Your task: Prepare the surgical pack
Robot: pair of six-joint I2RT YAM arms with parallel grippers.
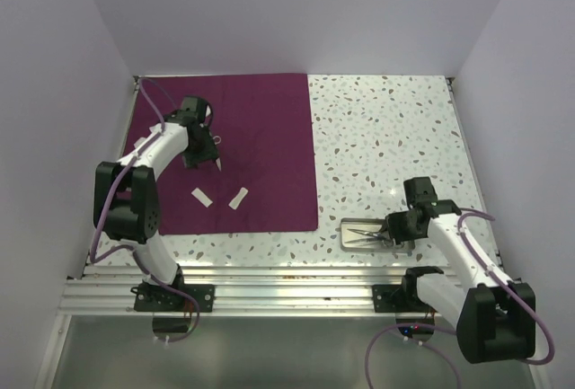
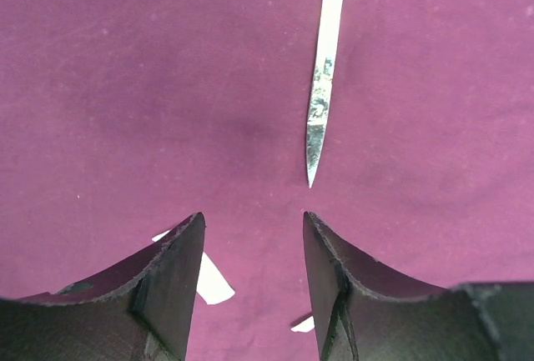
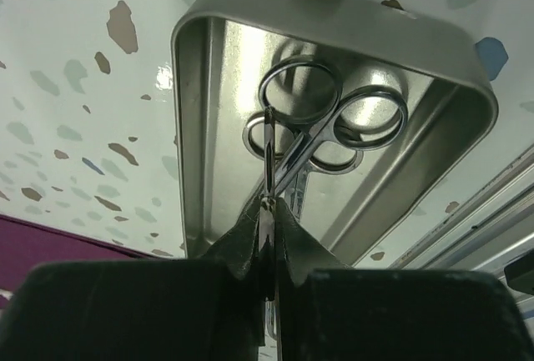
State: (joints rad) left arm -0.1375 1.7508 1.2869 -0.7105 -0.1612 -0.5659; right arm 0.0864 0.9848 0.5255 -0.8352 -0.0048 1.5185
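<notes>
The plum-purple cloth (image 1: 260,137) lies flat on the left of the table. My left gripper (image 1: 205,142) hovers over it, open (image 2: 253,219) and holding nothing. A pair of silver scissors (image 2: 324,77) lies on the cloth just beyond its fingertips, point towards them. Two white gauze pads (image 1: 202,196) (image 1: 238,197) rest on the cloth; both (image 2: 213,282) (image 2: 304,323) show partly behind the fingers in the left wrist view. The small steel tray (image 1: 350,227) (image 3: 334,19) sits near the table's front edge. Over it, my right gripper (image 1: 388,232) (image 3: 267,203) is shut on a slim metal instrument.
Two ringed instruments lie in the tray under the held instrument. White walls close in the speckled table (image 1: 386,137) on three sides. An aluminium rail (image 1: 287,286) runs along the front edge by the arm bases.
</notes>
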